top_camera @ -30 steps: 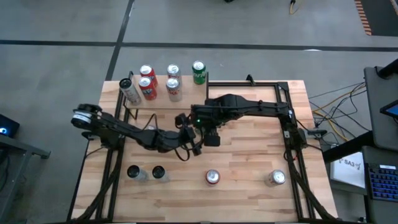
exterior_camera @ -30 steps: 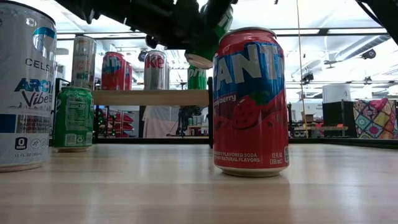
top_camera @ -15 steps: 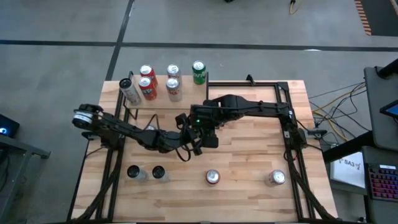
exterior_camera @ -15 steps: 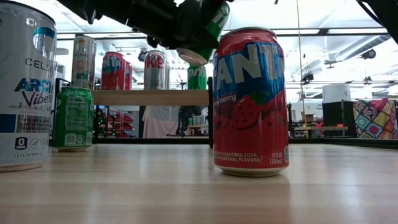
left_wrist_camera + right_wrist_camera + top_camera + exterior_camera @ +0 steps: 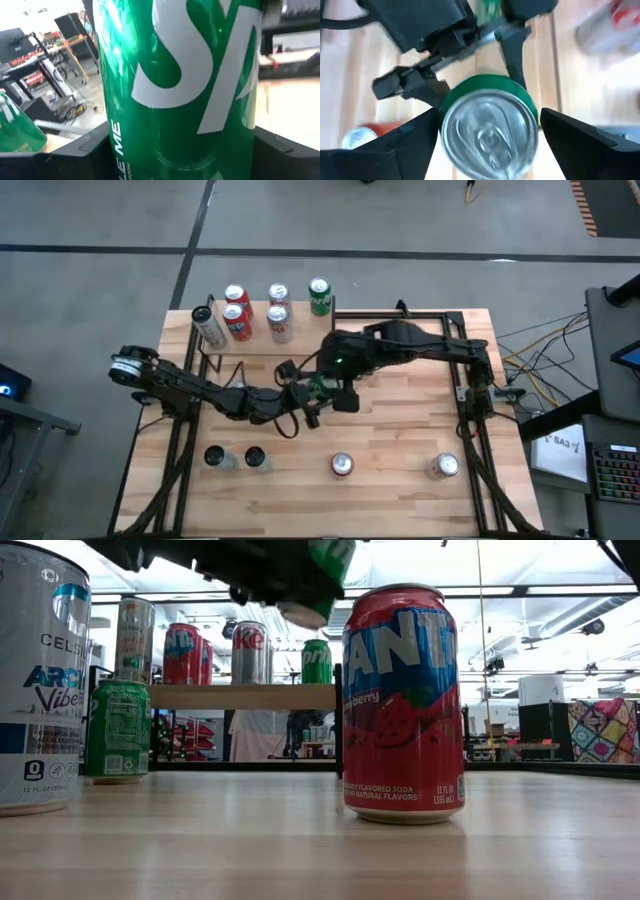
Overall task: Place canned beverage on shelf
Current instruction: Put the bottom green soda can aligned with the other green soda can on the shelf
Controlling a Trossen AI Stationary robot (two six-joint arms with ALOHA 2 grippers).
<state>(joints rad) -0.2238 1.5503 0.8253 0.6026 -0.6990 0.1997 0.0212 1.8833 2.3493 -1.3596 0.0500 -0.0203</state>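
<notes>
Your right claw (image 5: 485, 145) let go and backed off wide open, so your left claw (image 5: 312, 392) now holds the green can (image 5: 185, 85) alone for the shelf (image 5: 240, 696).

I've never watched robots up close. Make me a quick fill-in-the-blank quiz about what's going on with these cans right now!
1. The can gripped by the left gripper is coloured ____.
2. The shelf at the table's far edge carries ____ upright cans.
3. In the low view, the big red can closest to the camera stands on the ____.
4. In the right wrist view, the held can shows its ____ end, with the pull tab.

Missing words: green; six; table; top
</notes>
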